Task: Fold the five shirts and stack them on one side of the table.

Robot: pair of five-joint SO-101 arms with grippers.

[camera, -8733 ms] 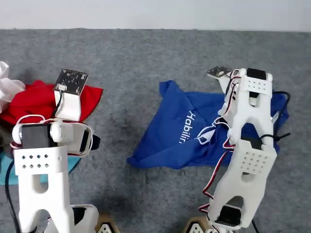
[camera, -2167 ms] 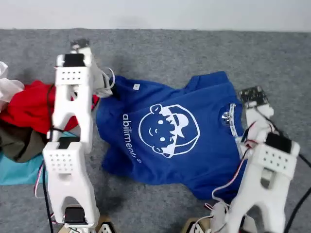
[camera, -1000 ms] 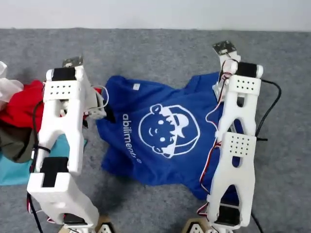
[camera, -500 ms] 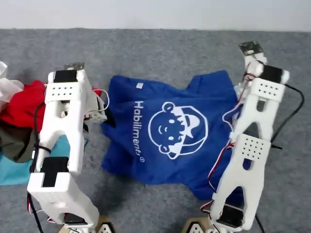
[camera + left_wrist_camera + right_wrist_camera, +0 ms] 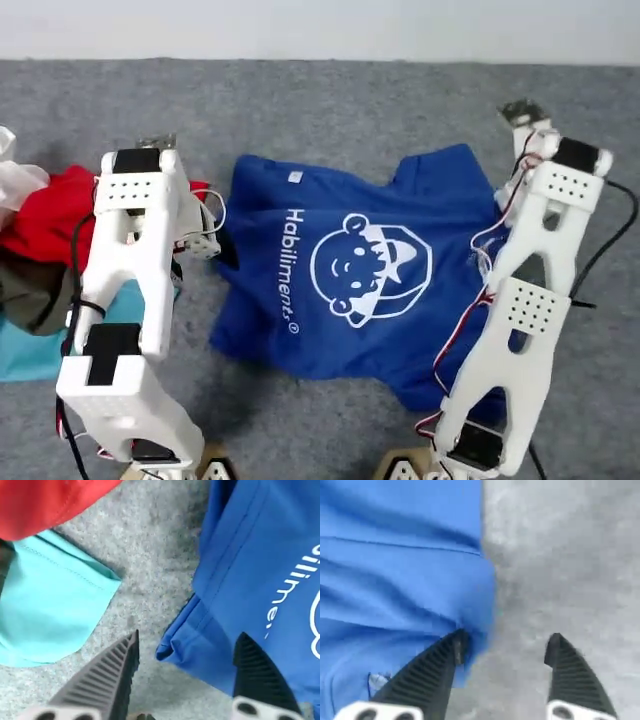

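Our left claw [image 5: 187,647] stands spread, with a bottom corner of the blue shirt [image 5: 350,270] between its fingers and a teal shirt [image 5: 45,610] just beside. Our right claw [image 5: 507,642] gapes too, one finger over the shirt's edge, the other over the grey carpeted table [image 5: 330,110]. A white wall [image 5: 320,28] lies beyond.

Blue shirt [image 5: 350,290] spread print up between left arm [image 5: 130,270], right arm [image 5: 530,300].

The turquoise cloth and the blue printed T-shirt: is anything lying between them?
Nothing but the grey carpet-like table covering, bare there. The left wrist view shows that strip between the turquoise cloth and the blue printed T-shirt.
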